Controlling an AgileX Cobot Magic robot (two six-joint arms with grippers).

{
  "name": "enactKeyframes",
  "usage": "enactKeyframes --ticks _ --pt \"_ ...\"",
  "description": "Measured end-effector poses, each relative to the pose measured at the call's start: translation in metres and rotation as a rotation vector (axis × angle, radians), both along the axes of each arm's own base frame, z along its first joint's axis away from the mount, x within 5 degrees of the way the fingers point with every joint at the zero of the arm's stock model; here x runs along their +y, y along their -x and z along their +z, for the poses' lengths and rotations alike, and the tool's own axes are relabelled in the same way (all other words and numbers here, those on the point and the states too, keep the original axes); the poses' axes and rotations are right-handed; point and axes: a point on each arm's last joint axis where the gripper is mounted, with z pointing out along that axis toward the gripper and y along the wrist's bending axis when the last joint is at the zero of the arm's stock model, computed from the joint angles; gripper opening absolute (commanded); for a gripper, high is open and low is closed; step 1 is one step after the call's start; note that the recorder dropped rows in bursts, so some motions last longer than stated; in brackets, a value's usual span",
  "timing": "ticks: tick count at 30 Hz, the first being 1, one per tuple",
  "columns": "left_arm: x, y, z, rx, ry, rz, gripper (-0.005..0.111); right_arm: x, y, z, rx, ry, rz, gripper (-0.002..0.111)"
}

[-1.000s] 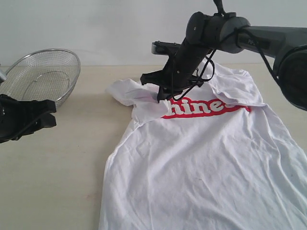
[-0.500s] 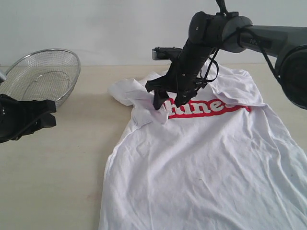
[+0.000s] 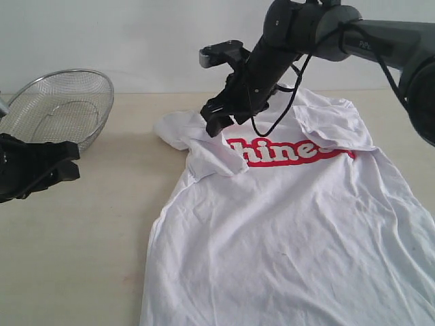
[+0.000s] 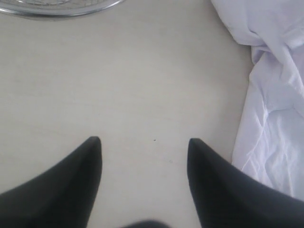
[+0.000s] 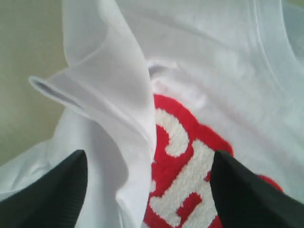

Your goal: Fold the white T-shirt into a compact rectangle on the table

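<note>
Currently I read the right gripper [image 3: 216, 122] with jaws apart and empty, above the folded-in sleeve [image 3: 212, 157] of the white T-shirt [image 3: 285, 231], which lies flat across centre and lower right. The left gripper [image 4: 142, 142], jaws apart, hovers over bare table [image 3: 81, 258] at frame left, near the steel mesh bowl [image 3: 61, 102].

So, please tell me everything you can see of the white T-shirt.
The white T-shirt looks like thin, wrinkled cotton. It lies flat, front up, on the table, with red-and-white lettering across the chest. One sleeve is folded in over the chest. The right gripper hovers above that fold, fingers open; nothing grips the shirt.
</note>
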Motion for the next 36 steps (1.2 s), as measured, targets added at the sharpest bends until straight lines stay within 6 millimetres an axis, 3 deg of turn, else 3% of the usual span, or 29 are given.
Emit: enactKeyframes --ticks 9,16,18,25,36 --pt "0.0 0.0 0.0 0.0 0.0 0.0 0.051 0.014 -0.004 0.002 -0.145 0.025 0.104 0.066" --pt "0.0 0.0 0.0 0.0 0.0 0.0 0.051 0.022 -0.004 -0.016 -0.128 0.038 0.142 0.065" --pt "0.0 0.0 0.0 0.0 0.0 0.0 0.051 0.024 -0.003 -0.02 -0.124 0.04 0.147 0.057" --pt "0.0 0.0 0.0 0.001 0.001 -0.001 0.051 0.027 -0.004 -0.022 -0.142 0.054 0.153 0.0" --pt "0.0 0.0 0.0 0.001 0.001 -0.001 0.051 0.036 0.001 -0.021 -0.071 -0.028 0.085 0.0"
